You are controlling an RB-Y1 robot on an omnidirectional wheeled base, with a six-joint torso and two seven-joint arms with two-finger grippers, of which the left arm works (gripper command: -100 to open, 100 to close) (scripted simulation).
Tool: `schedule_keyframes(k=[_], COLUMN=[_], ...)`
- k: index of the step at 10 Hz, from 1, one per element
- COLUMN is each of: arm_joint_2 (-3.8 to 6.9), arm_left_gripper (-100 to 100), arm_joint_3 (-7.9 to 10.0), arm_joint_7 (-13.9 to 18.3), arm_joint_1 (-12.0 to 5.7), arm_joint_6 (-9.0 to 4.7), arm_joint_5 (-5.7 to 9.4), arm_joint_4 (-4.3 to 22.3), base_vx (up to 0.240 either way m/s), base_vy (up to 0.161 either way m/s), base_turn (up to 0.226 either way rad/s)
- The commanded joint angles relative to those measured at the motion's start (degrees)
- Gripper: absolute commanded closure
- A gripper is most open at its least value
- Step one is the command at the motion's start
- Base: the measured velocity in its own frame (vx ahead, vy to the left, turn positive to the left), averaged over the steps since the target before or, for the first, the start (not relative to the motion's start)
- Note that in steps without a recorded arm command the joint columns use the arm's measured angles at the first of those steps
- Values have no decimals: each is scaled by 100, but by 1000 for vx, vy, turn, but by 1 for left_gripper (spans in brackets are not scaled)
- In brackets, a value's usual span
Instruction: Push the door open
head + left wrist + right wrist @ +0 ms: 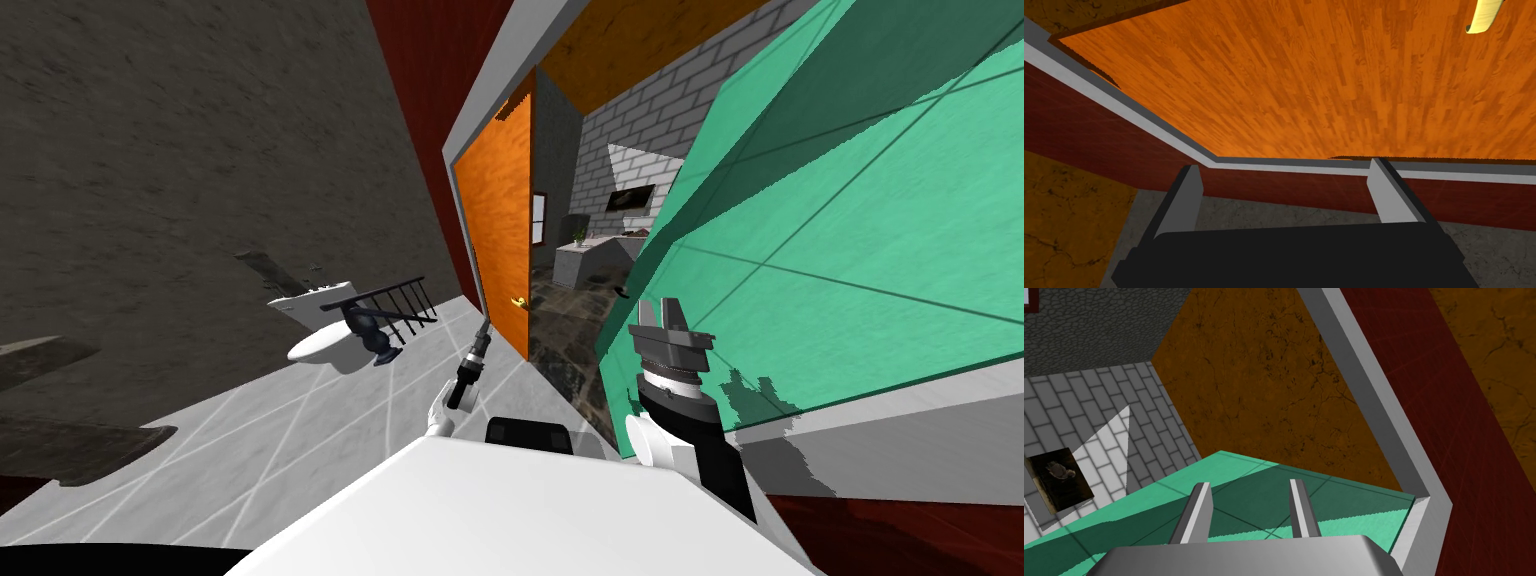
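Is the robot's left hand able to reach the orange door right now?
Probably yes. The left hand, fingers open, points straight at the orange door from close by, and nothing seems to sit between them.

Pale yellow curved door handle was cut off at picture edge, as was orange wooden door. Left hand was too small in head view to tell door contact. Small items on grey bench were unreadable.
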Motion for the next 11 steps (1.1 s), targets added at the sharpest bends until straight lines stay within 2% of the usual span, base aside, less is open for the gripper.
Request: schedule_keyframes(k=[1, 11], arm_joint_2=[4, -22], arm_left_gripper=[-100, -100], arm_joint_3=[-1, -66], arm_joint_7=[59, 390], arm_joint_1=[-123, -743], arm_joint_6=[-75, -311], arm_joint_5=[-29, -230], arm_joint_4=[286, 1783], base_vx=[80, 72], base_vy=[68, 76], base_turn=[-104, -96])
